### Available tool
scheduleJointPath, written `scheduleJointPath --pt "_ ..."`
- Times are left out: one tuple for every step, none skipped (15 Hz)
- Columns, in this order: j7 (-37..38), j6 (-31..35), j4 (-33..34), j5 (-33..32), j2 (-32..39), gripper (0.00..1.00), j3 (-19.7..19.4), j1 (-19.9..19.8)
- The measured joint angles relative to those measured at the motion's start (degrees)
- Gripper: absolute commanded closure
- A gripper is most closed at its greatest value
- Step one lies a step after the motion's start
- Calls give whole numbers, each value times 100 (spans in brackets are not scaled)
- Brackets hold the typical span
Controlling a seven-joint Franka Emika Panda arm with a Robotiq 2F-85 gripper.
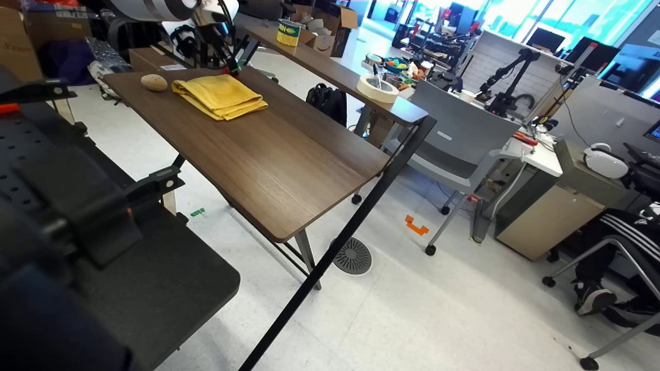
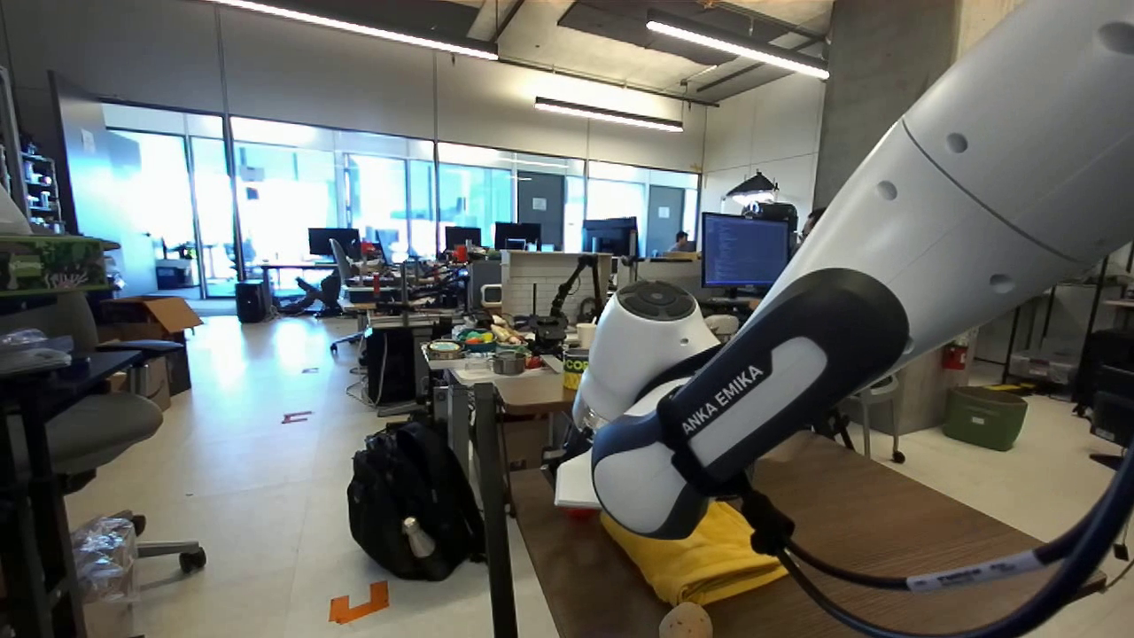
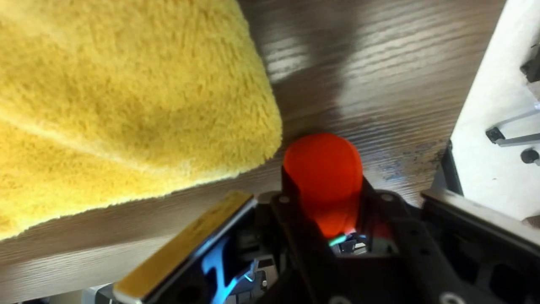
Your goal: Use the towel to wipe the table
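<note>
We judged that wiping had not begun: the mustard-yellow towel [image 1: 219,95] lay folded near one end of the long, dark brown table [image 1: 289,170], ungripped. In the wrist view the gripper [image 3: 323,190] was just beside the towel's fuzzy edge, its jaws drawn narrow around what we took for a round-ended red object [image 3: 324,169]; we could not tell whether that touched the wood. As we read it, getting hold of the towel was the step in hand, and the next move called for setting the red object aside, spreading the jaws over the towel and pinching a fold. Beyond the red object we noticed a mottled patch [image 3: 411,162] on the wood. A small tan ball [image 1: 154,82] sat just beside the towel and might roll if swept. Along one long side, a raised shelf [image 1: 330,68] bore a yellow can [image 1: 288,33] and a tape roll [image 1: 378,91], probably hemming in sweeps there.
</note>
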Motion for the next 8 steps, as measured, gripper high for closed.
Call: scheduleJointPath --pt "94 -48 144 0 90 78 -76 -1" --pt "177 -96 264 -1 170 44 -154 -1" --pt "250 -133 365 -1 240 43 -227 -2" --pt "308 -174 448 -1 304 38 -296 -6" --pt "400 -197 504 -125 331 30 -308 -37" --pt "506 -208 533 -289 335 23 -291 -84" --pt "560 -221 566 -427 335 15 -258 -147" --pt "580 -234 595 -533 335 8 -228 -208"
